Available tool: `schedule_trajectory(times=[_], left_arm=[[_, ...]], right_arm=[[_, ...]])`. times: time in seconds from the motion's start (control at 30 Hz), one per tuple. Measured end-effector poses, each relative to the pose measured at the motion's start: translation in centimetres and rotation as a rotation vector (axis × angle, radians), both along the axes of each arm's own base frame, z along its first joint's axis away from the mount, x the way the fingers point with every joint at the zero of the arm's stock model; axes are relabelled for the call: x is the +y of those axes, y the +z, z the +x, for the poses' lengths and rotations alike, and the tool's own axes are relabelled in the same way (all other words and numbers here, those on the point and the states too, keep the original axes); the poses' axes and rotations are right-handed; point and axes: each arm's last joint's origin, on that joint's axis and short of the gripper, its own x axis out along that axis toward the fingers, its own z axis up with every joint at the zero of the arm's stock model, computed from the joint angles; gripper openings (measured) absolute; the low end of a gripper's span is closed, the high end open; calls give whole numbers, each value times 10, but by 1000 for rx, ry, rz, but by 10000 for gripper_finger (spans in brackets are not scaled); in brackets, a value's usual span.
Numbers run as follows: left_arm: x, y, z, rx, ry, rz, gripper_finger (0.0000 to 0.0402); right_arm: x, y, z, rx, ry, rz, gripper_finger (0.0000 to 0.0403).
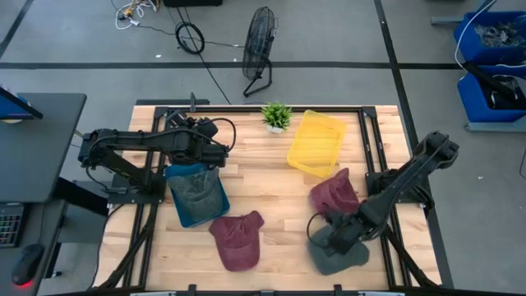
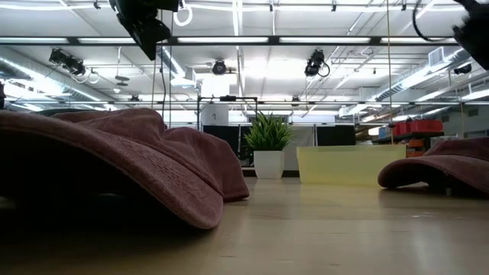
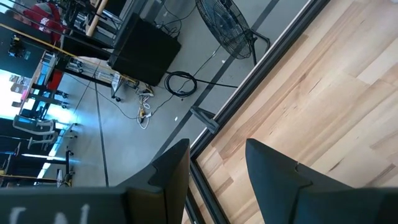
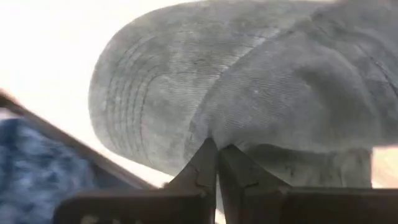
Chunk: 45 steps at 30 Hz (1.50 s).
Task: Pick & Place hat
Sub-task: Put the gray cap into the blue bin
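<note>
Right gripper [image 4: 216, 155]: fingers pinched tight on the grey hat [image 1: 339, 251] at the table's front right.
Left gripper [image 3: 214, 171]: jaws spread, held high behind the blue bin [image 1: 197, 197].

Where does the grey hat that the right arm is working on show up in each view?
High view: grey hat lies at the table's front right, under the right gripper.
Low view: not in it.
Left wrist view: not in it.
Right wrist view: it fills most of the frame, just beyond the closed fingers.
Shared landmark: the table's front edge, also seen in the right wrist view.
</note>
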Motion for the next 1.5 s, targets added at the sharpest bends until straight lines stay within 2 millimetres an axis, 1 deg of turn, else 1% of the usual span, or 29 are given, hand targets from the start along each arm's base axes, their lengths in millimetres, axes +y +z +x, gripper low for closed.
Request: schedule_trajectory(times=[0.1, 0.23, 0.37, 0.43, 0.5, 0.67, 0.8, 0.87, 0.9, 0.97, 1.03, 1.17, 1.23, 1.37, 1.5], left_arm=[[0, 0, 0, 0, -1, 0, 160], [-4, 0, 1, -4, -17, 0, 160], [-16, 0, 5, -47, -67, -16, 160], [-25, -1, 8, -67, -114, -43, 160], [-36, -1, 14, -93, -180, -72, 160], [-64, 2, 32, -158, -429, -195, 160], [-83, 7, 53, -206, -761, -362, 160], [-91, 9, 62, -222, -913, -394, 160], [-93, 9, 66, -229, -957, -399, 160], [-95, 8, 73, -261, -987, -400, 160], [-93, 4, 77, -251, -976, -400, 160], [-86, -2, 89, -238, -986, -366, 160], [-82, -5, 99, -232, -1040, -334, 160], [-75, -19, 122, -233, -1211, -376, 160], [-71, -36, 136, -144, -1287, -341, 161]], right_arm=[[-9, 17, -1, -111, -7, -13, 4], [-23, 39, -3, -321, 37, -125, 3], [-40, 52, 1, -492, 142, -341, 2], [-50, 53, 7, -531, 193, -474, 2], [-59, 52, 16, -546, 262, -569, 2], [-80, 44, 50, -580, 539, -754, 2], [-95, 42, 76, -681, 713, -837, 2], [-102, 43, 84, -717, 780, -878, 2], [-106, 43, 87, -726, 812, -899, 2], [-114, 44, 91, -734, 872, -932, 2], [-121, 44, 93, -744, 928, -944, 3], [-134, 47, 98, -767, 966, -990, 4], [-141, 46, 100, -763, 986, -1007, 4], [-149, 44, 103, -780, 1033, -985, 5], [-151, 42, 104, -813, 1110, -948, 5]])
